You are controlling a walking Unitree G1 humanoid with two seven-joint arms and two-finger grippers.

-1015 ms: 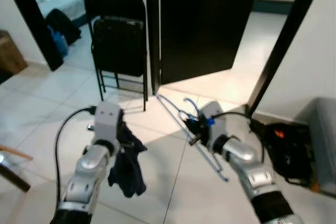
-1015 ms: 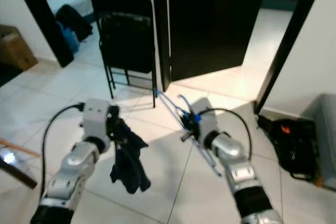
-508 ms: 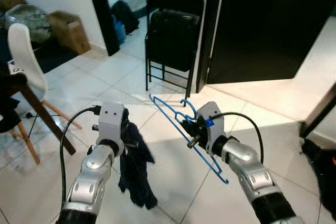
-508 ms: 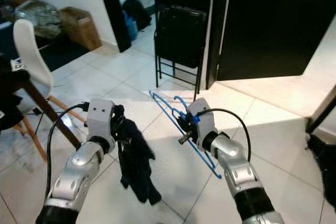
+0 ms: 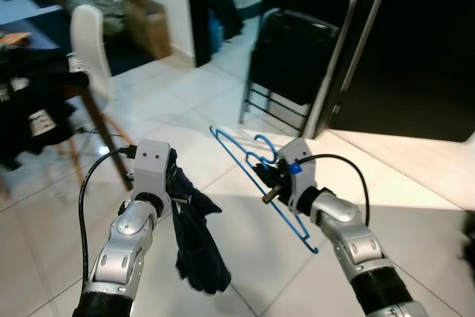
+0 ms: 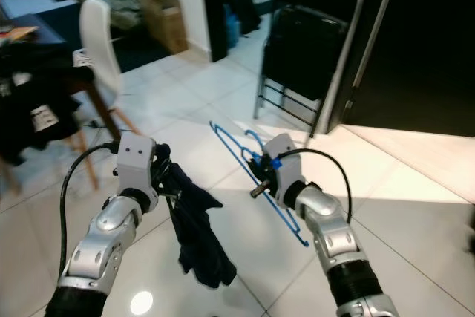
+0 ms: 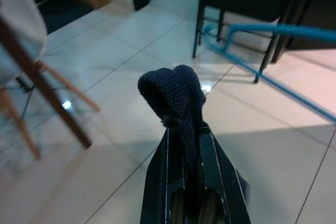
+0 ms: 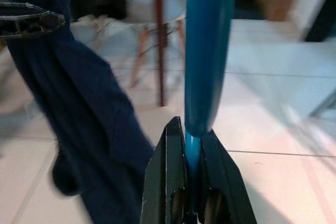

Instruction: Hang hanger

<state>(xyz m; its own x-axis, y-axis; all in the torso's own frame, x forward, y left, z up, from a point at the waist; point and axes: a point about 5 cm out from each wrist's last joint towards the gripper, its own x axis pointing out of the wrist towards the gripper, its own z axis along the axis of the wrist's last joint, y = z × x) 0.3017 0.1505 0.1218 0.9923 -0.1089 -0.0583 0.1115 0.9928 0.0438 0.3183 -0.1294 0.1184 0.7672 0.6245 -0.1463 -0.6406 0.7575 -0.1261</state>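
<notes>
Left eye view showed your left hand (image 5: pixel 172 183) clamped on a dark blue cloth (image 5: pixel 197 243), your right hand (image 5: pixel 261 177) closed on the thin blue hanger (image 5: pixel 256 176), its long axis slanting leftward toward the white chair (image 5: pixel 297 57).

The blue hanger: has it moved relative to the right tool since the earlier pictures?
No. The blue hanger stays clamped in the right tool; the room's shift is camera motion.

Bright daylight patch on floor tiles (image 5: pixel 415 176) — lamp glare lower left — wrist views soft, blurred.
</notes>
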